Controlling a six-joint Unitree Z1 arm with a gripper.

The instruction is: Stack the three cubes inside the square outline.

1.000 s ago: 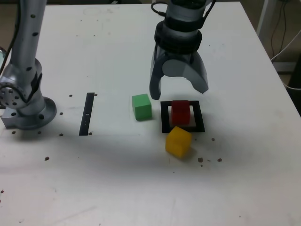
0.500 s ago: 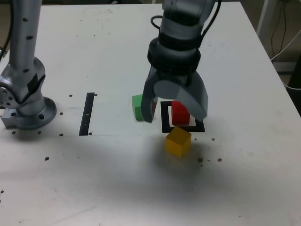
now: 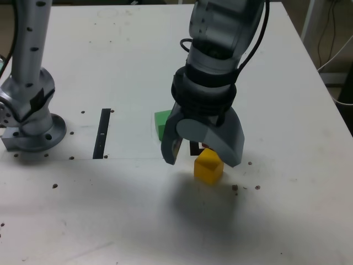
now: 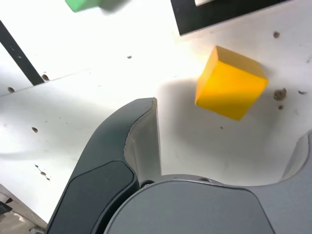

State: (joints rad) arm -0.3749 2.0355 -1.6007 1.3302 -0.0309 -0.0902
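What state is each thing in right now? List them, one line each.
gripper: open, jaws spread above the yellow cube, holding nothing.
yellow cube: on the table, outside the outline, ungrasped.
green cube: on the table, partly hidden by the gripper, unstacked.
red cube: hidden behind the gripper; cannot tell.
square outline: mostly covered by the gripper in the exterior view.
black strip: flat on the table, untouched.

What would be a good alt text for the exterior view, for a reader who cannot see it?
A grey robot gripper hangs open over a yellow cube on a white table, jaws spread. A green cube and black tape strip lie toward the view's left.
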